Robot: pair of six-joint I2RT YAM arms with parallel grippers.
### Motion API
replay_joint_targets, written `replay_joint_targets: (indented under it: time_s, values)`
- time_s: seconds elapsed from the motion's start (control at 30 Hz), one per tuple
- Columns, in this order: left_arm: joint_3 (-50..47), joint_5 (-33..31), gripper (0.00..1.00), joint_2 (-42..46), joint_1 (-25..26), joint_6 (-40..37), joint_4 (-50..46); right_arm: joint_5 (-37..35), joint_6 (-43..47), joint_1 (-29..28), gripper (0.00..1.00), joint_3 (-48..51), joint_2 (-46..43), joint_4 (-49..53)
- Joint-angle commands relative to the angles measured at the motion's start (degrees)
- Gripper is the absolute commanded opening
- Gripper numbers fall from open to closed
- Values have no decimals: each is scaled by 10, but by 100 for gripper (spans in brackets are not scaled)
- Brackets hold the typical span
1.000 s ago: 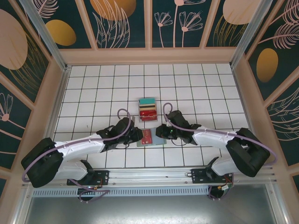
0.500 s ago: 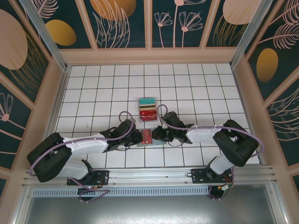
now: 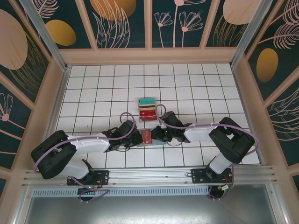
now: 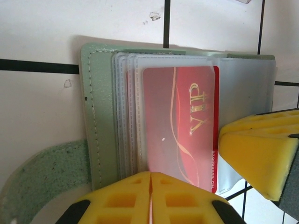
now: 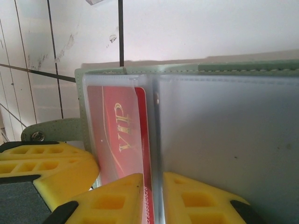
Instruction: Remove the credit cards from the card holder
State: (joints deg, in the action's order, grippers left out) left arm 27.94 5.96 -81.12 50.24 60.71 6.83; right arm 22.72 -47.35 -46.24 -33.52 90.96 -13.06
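Both arms had drawn in toward the middle since a second ago. The left gripper (image 3: 138, 136) came down onto the card holder (image 3: 154, 143), the right gripper (image 3: 159, 134) slid left to meet it, and the right elbow folded closer. Holder itself had not shifted: it lay open near the table's (image 3: 93, 93) near edge, about midway along it, just in front of the clear tray (image 3: 148, 108).

Left wrist view: left gripper's pads (image 4: 117, 196) were pressed together, seam closed, sitting on the edge of the holder's left half over the sleeve stack (image 4: 124, 116). Couldn't tell if anything was pinched between them. Red VIP card (image 4: 180, 126) sat in the top clear sleeve, with only a thin strip of its right edge past the sleeve mouth.

Right wrist view: right gripper's fingers were slightly apart over the clear sleeve edge near the fold, and the card's edge ran into the same gap. Neither card nor plastic in the grip yet.

Progress, judged: barely started. Holder was open and pinned, no card free yet. Left to do: pull the red card clear, then check the sleeves underneath for more. The right half's sleeves looked empty.
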Motion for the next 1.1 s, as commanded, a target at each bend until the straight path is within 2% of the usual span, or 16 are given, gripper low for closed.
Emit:
replay_joint_targets:
  time_s: [0.0,0.2,0.33,0.43,0.6,1.07]
  values:
    - [-7,10,10,-12,-3,5,11,8,-8,-6,19,-16,11,-10]
    - [-5,13,9,-19,-3,7,14,13,-7,-8,15,-16,12,-12]
    - [-2,4,5,-22,-2,9,-5,10,-4,-9,0,-17,9,-4]
    - [1,-11,0,-19,-2,15,-28,-2,-1,-8,0,-14,-1,8]
    - [8,-41,0,-29,-2,17,-81,-9,0,4,0,0,-16,17]
    - [6,-44,0,-28,-2,22,-82,-6,5,25,0,26,-36,29]
